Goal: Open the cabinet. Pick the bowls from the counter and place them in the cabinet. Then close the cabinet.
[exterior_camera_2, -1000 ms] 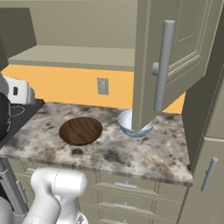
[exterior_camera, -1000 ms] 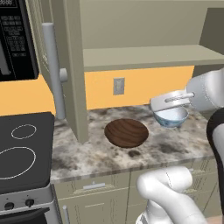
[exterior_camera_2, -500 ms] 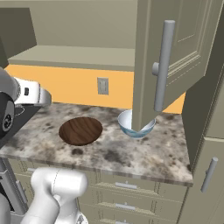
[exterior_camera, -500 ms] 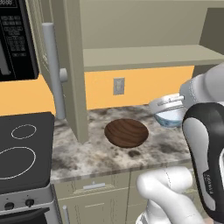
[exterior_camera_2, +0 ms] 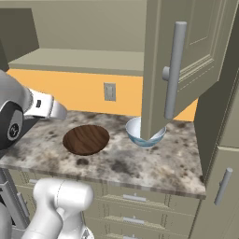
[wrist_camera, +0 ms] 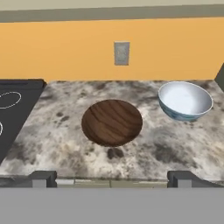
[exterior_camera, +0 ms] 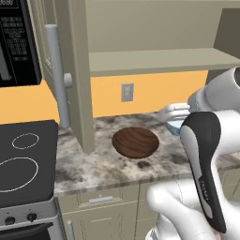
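Gripper: I saw its two tips (wrist_camera: pixel 112 179) spread wide at the bottom of the hand view, holding nothing.
Wood bowl (wrist_camera: pixel 112 122): it sat on the counter (wrist_camera: pixel 183 151), straight ahead of the tips and centred between them.
White bowl (wrist_camera: pixel 185 100): it sat farther back, off to the right.
Cabinet (exterior_camera_2: pixel 186 70): doors stood open, shelf bare.
Next move, my judgement: go forward and down to the wood bowl's rim.

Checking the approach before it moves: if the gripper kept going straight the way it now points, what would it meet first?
Probably the brown bowl: it sits near the middle of the hand view, between the open gripper's tips. Depth is unclear, so it might meet the counter just in front instead.
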